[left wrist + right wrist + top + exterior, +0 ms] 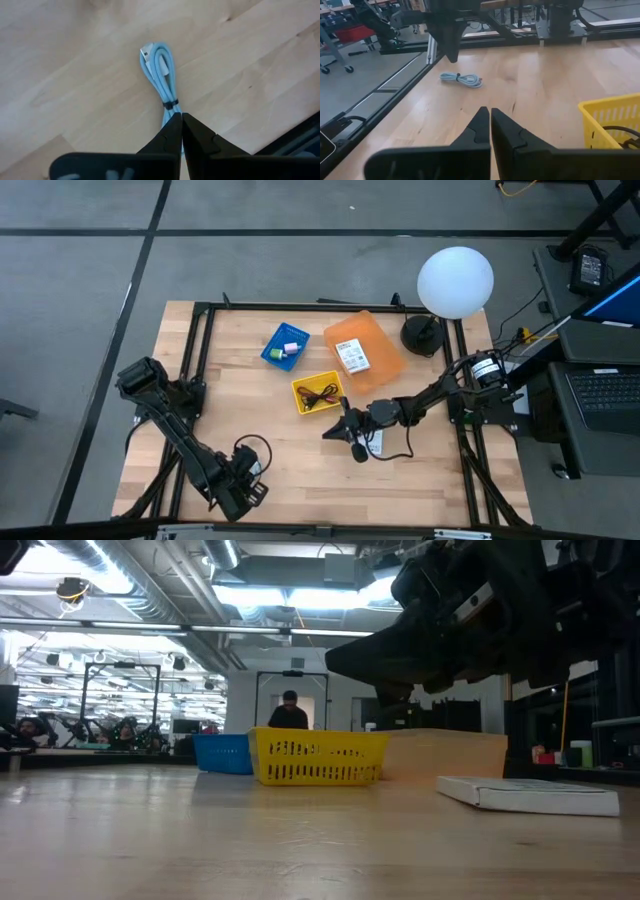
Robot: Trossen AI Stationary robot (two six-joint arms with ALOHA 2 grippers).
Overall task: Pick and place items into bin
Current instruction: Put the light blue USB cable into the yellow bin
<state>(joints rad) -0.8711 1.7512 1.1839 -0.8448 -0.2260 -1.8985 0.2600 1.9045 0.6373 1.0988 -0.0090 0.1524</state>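
Note:
A coiled light-blue cable (162, 75) lies flat on the wooden table near its front left, tied by a dark band. My left gripper (181, 117) hangs shut above the cable's near end, pointing steeply down; the right wrist view shows this gripper (451, 56) clear of the cable (461, 78). My right gripper (490, 111) is shut, held level over the table just in front of the yellow bin (318, 393), which holds dark cords. A white packet (530, 795) lies flat on the table beneath the right arm (400, 410).
A blue bin (285, 346) with small pieces and an orange bin (372, 345) holding a white labelled packet (353, 357) stand behind the yellow bin. A white globe lamp (455, 280) is at the far right. Black frame rails (205, 350) border the table.

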